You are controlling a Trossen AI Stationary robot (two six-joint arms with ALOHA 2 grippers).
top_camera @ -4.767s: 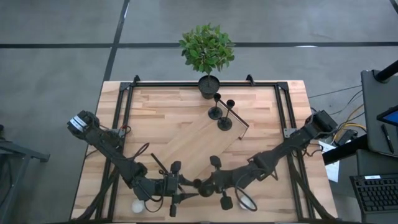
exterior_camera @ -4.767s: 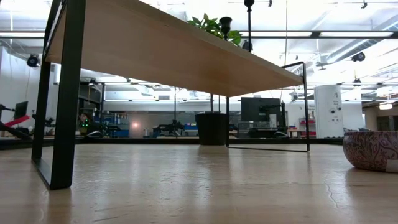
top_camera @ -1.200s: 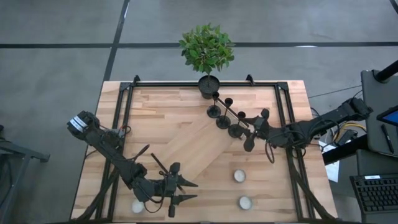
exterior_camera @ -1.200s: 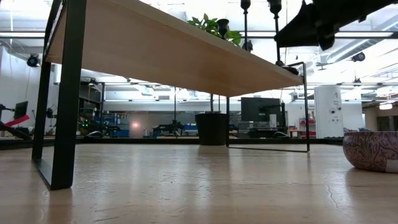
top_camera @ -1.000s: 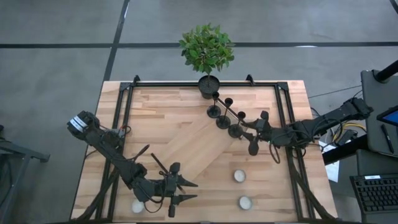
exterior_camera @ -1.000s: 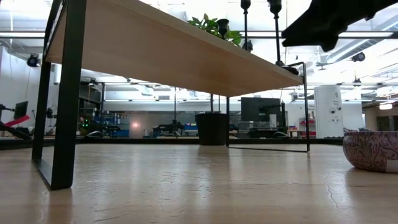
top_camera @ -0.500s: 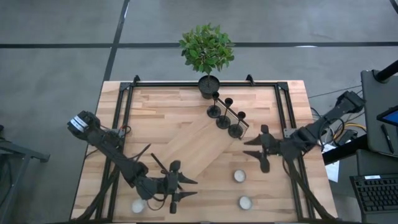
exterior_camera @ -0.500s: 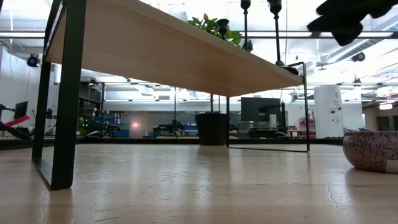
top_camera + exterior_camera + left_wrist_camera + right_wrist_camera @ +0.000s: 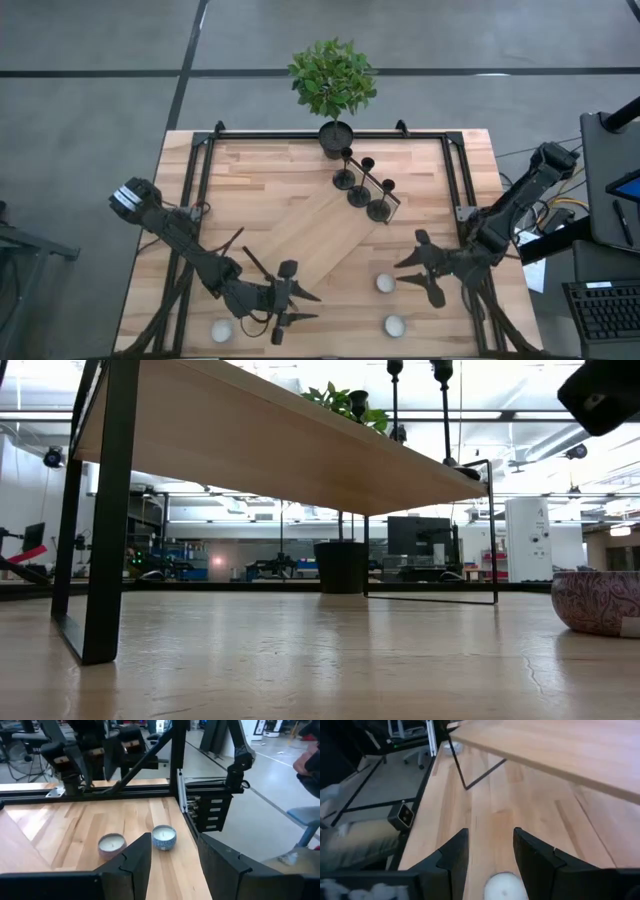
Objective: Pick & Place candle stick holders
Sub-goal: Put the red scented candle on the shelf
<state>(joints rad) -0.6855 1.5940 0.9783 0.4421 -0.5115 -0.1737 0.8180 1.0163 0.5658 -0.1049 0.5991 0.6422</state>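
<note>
**Three holders lined up on the shelf, right gripper well above the candles**

The left gripper (image 9: pixel 283 302) waits well above the near edge of the table (image 9: pixel 250 190), jaws apart and empty, with a white candle (image 9: pixel 221 330) on the table below. In the middle, a raised wooden shelf (image 9: pixel 320 235) lies diagonally across the table. At its far end the three candle stick holders (image 9: pixel 362 188) stand upright in a close row, running away from the potted plant (image 9: pixel 333 85) at the table's back edge. No gripper is near them. To the right, the right gripper (image 9: pixel 425 268) hangs well above a second candle (image 9: pixel 385 283), jaws apart with nothing between them; a third candle (image 9: pixel 394 325) sits nearer the front edge. Judging by this, the placing of the holders looks finished. If anything follows, it calls for lining the open jaws over the candle below them before closing, well clear of the slim holders
</note>
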